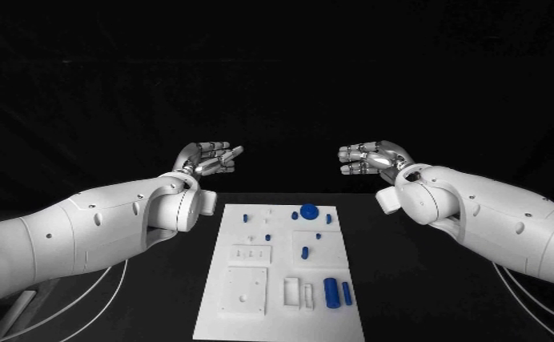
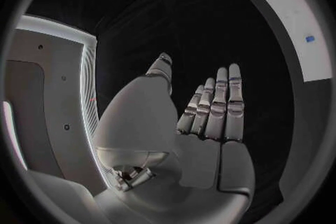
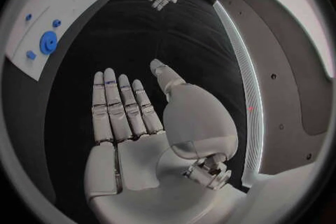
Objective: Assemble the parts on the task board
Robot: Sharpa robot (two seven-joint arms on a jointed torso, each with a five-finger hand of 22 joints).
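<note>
From the head view I see both my hands raised beyond the far end of the task board (image 1: 248, 310), the left hand (image 1: 209, 158) and the right hand (image 1: 373, 158) facing each other, fingers loosely apart and holding nothing — so I judge no assembly step has started and I'm at the ready pose. The board lies in the middle of the black table (image 1: 415, 310), and the blue parts lie on it: a round blue part (image 1: 310, 211) near the far edge and two blue cylinders (image 1: 339, 292) near the close right corner. My next move, I reckon, is to bring one hand down and back toward the board and pick a part; the round blue part looks easiest for the right hand. In the left wrist view my left hand's fingers (image 2: 223, 105) are straight and side by side, thumb apart, palm empty; the board curves past one side, well apart from the hand, with the round part on it. In the right wrist view the right fingers (image 3: 119, 105) are likewise extended and empty, and the left hand hangs opposite — nothing stands between either hand and the board.
</note>
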